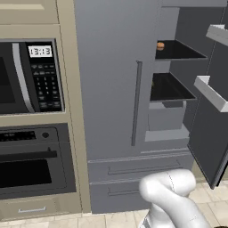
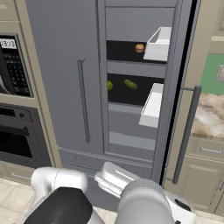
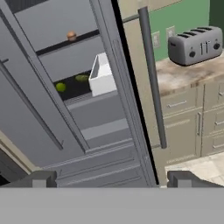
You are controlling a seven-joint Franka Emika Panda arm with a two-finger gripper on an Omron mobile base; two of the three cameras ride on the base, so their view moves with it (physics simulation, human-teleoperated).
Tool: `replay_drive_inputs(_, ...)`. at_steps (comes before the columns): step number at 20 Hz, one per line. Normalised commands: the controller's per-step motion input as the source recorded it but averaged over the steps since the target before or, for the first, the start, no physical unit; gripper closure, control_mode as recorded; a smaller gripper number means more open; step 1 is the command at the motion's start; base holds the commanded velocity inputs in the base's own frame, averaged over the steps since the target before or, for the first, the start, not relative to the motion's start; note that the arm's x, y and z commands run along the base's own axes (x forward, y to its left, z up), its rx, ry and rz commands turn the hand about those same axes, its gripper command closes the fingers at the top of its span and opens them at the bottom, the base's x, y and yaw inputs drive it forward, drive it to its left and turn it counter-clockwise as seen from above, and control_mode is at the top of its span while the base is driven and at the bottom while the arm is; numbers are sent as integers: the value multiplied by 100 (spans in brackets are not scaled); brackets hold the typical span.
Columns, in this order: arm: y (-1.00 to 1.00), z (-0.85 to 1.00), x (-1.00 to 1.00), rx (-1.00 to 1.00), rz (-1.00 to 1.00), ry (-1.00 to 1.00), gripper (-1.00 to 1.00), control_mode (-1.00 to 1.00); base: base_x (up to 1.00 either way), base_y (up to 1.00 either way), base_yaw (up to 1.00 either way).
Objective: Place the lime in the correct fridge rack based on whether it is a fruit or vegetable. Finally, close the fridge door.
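claw (image 3: 112, 179): one, fingers spread wide, nothing between them. lime (image 3: 61, 87): one, bright green, lay ahead of the claw on the lower fridge rack (image 2: 135, 94), beside an elongated green item (image 3: 82, 78). fridge door (image 3: 124, 94): stood open.

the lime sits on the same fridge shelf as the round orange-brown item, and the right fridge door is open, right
Not quite: the right base view shows the lime on the shelf below the one with the round orange-brown item, beside an elongated olive-green item. The right fridge door is indeed open.
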Motion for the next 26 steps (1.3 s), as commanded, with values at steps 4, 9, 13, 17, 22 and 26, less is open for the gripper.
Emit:
replay_drive_inputs(4, -80, -30, 47, 0, 16, -6, -100, -100, 0, 0, 0)
replay_drive_inputs(9, -40, -60, 91, -8, 1, 0, -100, -100, 0, 0, 0)
replay_drive_inputs(13, -11, -52, 80, -13, -2, 0, -100, -100, 0, 0, 0)
replay_drive_inputs(17, -12, -37, 58, -3, -3, 0, -100, -100, 0, 0, 0)
replay_drive_inputs(22, -26, -21, 28, 0, 0, 0, -100, -100, 0, 0, 0)
replay_drive_inputs(26, -3, -2, 5, 0, 0, 0, -100, -100, 0, 0, 0)
